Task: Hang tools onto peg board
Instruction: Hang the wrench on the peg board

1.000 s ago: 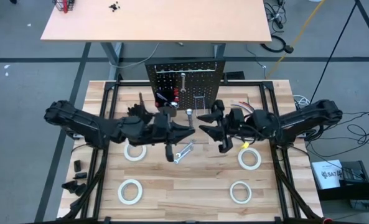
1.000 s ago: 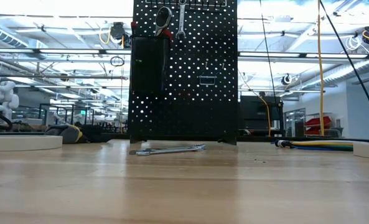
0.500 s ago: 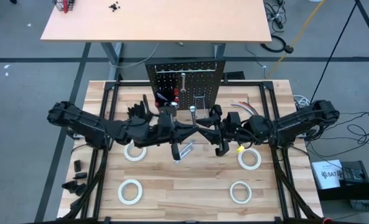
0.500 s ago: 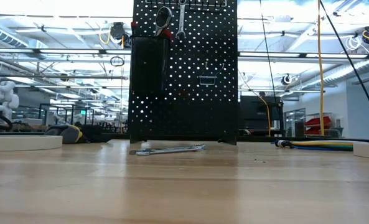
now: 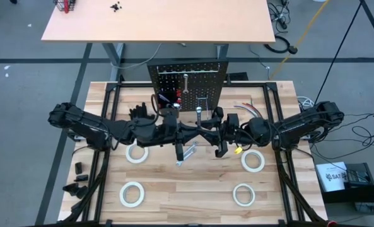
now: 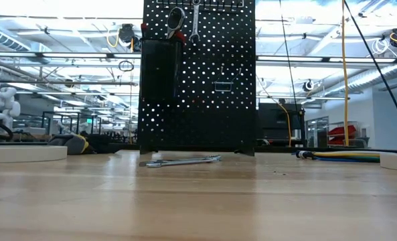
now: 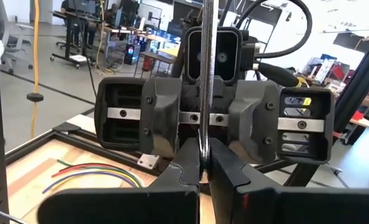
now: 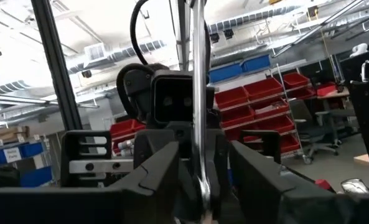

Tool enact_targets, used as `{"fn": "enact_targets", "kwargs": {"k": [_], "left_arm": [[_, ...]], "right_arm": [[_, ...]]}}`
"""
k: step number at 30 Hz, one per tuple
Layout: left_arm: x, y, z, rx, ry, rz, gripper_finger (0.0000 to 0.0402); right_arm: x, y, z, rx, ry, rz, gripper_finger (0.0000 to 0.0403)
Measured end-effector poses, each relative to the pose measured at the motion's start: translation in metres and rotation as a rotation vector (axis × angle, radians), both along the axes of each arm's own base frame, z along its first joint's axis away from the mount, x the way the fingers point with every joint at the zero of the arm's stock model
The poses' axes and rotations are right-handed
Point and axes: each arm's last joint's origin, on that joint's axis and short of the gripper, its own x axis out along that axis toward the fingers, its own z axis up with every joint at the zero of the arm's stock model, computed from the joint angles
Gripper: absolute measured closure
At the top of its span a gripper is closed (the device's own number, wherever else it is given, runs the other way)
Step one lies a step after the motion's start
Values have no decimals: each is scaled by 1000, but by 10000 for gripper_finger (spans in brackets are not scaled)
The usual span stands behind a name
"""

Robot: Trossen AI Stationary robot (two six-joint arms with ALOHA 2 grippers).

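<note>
The black peg board (image 5: 188,79) (image 6: 198,73) stands at the table's far middle. A wrench (image 6: 195,20) and a ratchet (image 6: 176,20) hang on it above the box bin (image 6: 159,70). In front of it my two grippers meet tip to tip above the table. My left gripper (image 5: 198,128) (image 7: 204,152) is shut on a slim silver wrench (image 5: 200,113) (image 8: 200,93) that stands upright. My right gripper (image 5: 207,130) (image 8: 203,163) is open, one finger on either side of that wrench. Two more wrenches lie flat on the table below them. My left gripper pinches the upright wrench's shaft (image 7: 205,134) between its two fingers. The fingers come level from the table's left and lie across the shaft. The wrench rises well above the fingers and is clear of the table; its lower end is hidden by the fingers.
Several white tape rolls lie flat: two near the arms (image 5: 137,152) (image 5: 253,161), two nearer the front edge (image 5: 131,193) (image 5: 243,194). Black gloves (image 5: 139,113) lie left of the peg board, coloured cables (image 5: 246,106) right of it.
My left gripper has carried the upright wrench toward the table's right, and my right gripper has gone toward the left. Their fingertips, apart a second ago, now overlap around the wrench. The wrenches on the table have stayed put.
</note>
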Motion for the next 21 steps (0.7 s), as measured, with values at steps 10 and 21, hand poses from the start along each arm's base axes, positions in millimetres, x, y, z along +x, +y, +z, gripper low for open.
{"fn": "enact_targets", "kwargs": {"k": [10,21], "left_arm": [[0,0,-1,14,12,-1,390],[-8,2,-12,72,178,-1,308]], "right_arm": [[0,0,0,-22,6,-4,385],[-6,-10,8,-3,15,-27,399]]}}
